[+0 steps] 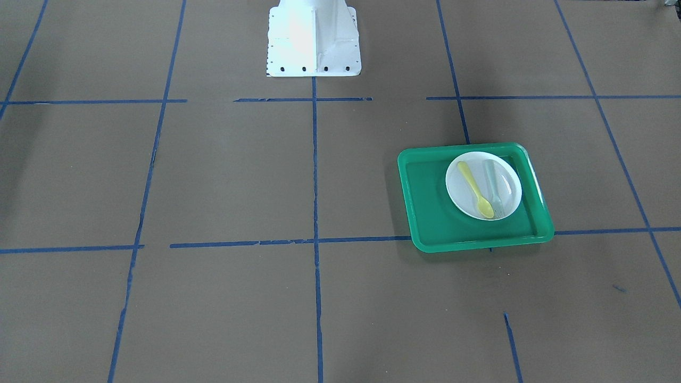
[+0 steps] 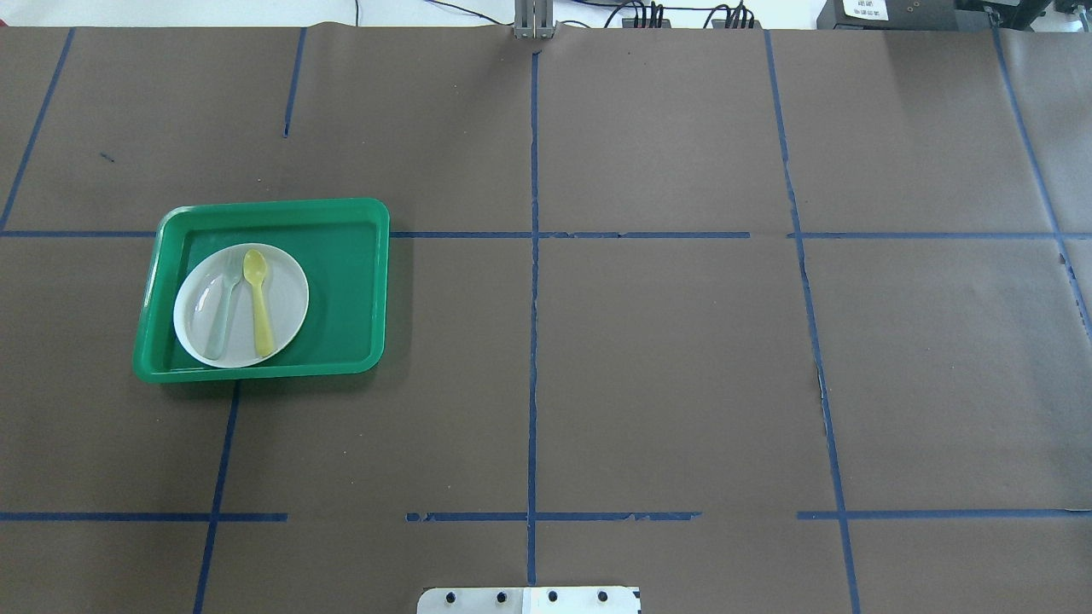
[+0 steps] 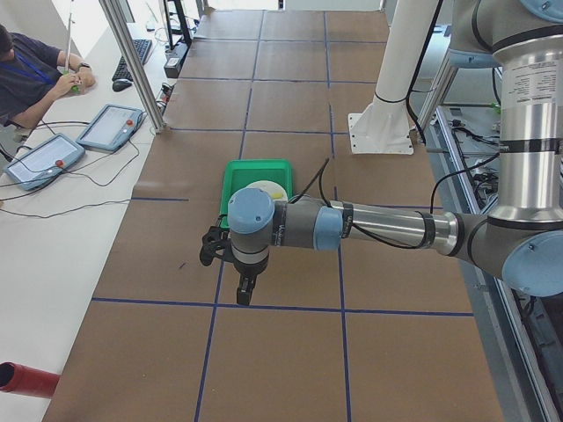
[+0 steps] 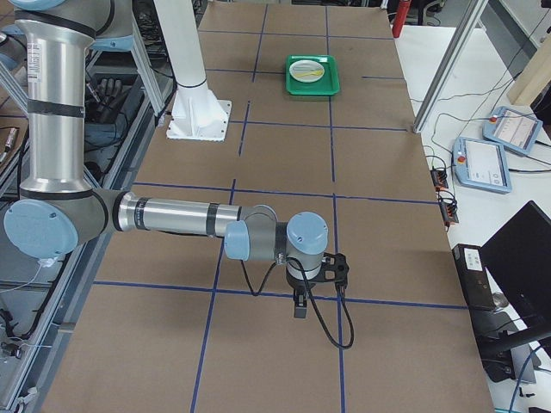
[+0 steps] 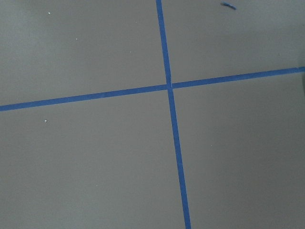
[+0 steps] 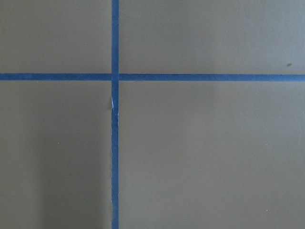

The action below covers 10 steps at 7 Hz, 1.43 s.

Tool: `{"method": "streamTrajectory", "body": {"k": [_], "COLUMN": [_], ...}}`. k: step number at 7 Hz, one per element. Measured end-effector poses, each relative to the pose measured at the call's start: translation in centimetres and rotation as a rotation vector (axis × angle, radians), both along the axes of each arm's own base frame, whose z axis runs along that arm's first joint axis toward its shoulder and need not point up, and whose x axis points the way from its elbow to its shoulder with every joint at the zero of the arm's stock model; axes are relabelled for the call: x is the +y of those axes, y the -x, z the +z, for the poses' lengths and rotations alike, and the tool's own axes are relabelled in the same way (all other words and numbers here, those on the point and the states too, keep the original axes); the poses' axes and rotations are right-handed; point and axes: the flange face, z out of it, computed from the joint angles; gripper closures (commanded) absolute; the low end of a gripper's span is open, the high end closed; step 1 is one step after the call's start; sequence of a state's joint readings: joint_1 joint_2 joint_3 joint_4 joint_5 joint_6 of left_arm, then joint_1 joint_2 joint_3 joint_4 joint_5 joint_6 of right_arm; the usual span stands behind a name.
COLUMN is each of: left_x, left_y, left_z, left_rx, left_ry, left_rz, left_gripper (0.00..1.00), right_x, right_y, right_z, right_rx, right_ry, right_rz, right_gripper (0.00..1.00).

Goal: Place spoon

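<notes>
The yellow spoon (image 1: 475,189) lies flat on a white plate (image 1: 511,186), its bowl toward the operators' side. The plate sits in a green tray (image 1: 425,202). In the overhead view the spoon (image 2: 258,303), plate (image 2: 290,294) and tray (image 2: 350,281) are at the table's left. My left gripper (image 3: 244,290) hangs over bare paper, short of the tray. My right gripper (image 4: 300,305) is far from the tray, at the other end of the table. Both show only in the side views, so I cannot tell whether they are open or shut. The wrist views show only brown paper and blue tape.
A pale grey-green utensil (image 1: 493,183) lies beside the spoon on the plate. The white robot base (image 1: 314,42) stands at the table's robot side. An operator (image 3: 35,70), tablets (image 3: 110,127) and a metal post (image 3: 132,61) are past the far edge.
</notes>
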<state>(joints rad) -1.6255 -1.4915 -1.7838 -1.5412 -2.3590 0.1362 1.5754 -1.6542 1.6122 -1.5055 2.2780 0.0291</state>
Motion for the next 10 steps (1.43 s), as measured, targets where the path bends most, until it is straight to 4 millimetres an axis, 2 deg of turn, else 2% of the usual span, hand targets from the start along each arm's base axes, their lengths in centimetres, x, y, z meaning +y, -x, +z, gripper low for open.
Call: {"method": "streamTrajectory", "body": {"k": [1, 3, 4, 7, 9, 10], "left_x": [-0.7, -2.0, -2.6, -4.6, -4.7, -4.0], "left_y": [-1.2, -5.6, -9.3, -23.4, -32.5, -36.5], "left_z": [-1.4, -3.9, -5.6, -11.3, -14.8, -15.4], "left_rx": [-0.002, 0.018, 0.049, 0.082, 0.091, 0.09], "left_ry": [-0.047, -0.082, -0.064, 0.053, 0.107, 0.135], "left_rz": [0.025, 0.019, -0.015, -0.171, -0.223, -0.22], "left_gripper": [0.0, 0.0, 0.0, 0.0, 0.0, 0.0], "right_x": [0.0, 0.0, 0.0, 0.0, 0.0, 0.0], "right_y": [0.0, 0.0, 0.0, 0.0, 0.0, 0.0], "right_z": [0.0, 0.0, 0.0, 0.0, 0.0, 0.0], "right_rx": [0.0, 0.0, 0.0, 0.0, 0.0, 0.0], "right_ry": [0.0, 0.0, 0.0, -0.001, 0.0, 0.0], "right_rz": [0.0, 0.0, 0.0, 0.0, 0.0, 0.0], "right_gripper": [0.0, 0.0, 0.0, 0.0, 0.0, 0.0]}}
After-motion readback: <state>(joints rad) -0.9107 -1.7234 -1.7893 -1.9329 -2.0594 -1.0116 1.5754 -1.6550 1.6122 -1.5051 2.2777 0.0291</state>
